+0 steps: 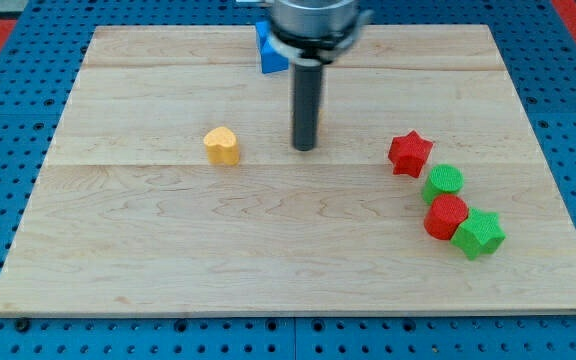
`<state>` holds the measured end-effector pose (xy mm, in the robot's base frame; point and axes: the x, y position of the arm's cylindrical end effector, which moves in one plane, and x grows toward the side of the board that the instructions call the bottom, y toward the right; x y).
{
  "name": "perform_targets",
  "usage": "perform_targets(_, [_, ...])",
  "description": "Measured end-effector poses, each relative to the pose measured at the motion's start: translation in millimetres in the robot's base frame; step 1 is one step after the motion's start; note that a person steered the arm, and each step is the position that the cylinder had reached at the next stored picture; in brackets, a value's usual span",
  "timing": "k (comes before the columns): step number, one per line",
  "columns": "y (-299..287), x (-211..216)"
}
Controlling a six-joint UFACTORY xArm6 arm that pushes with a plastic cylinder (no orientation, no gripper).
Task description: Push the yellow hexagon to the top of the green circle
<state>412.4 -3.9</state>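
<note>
Camera view: my tip (pixel 305 148) rests on the wooden board (pixel 168 260), upper centre. I carry no pincer, only a rod, so no open or closed state applies. A sliver of yellow at the rod's right edge may be the yellow hexagon; I cannot tell. Yellow heart (pixel 222 146) lies left of my tip. Green circle (pixel 444 180) sits right, touching red star (pixel 409 153) and red block (pixel 445 216). Green star (pixel 479 233) adjoins that. Blue block (pixel 268 52) sits at top, behind the rod.
</note>
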Motion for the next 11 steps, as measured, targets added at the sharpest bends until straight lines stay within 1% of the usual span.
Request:
perform_targets(1, [-25.8, -15.4])
perform_targets(2, [-3.9, -45.3])
perform_targets(3, [84.8, -16.6])
perform_targets(4, [132.4, 0.7])
perform_targets(5, [125.0, -55.2])
perform_targets(6, [189.4, -63.0])
perform_targets(7, [190.6, 23.3])
perform_targets(8, [217.8, 2.6])
perform_targets(9, [258.1, -48.0])
perform_targets(10, [214.9, -27.9])
perform_targets(11, [203.5, -26.3])
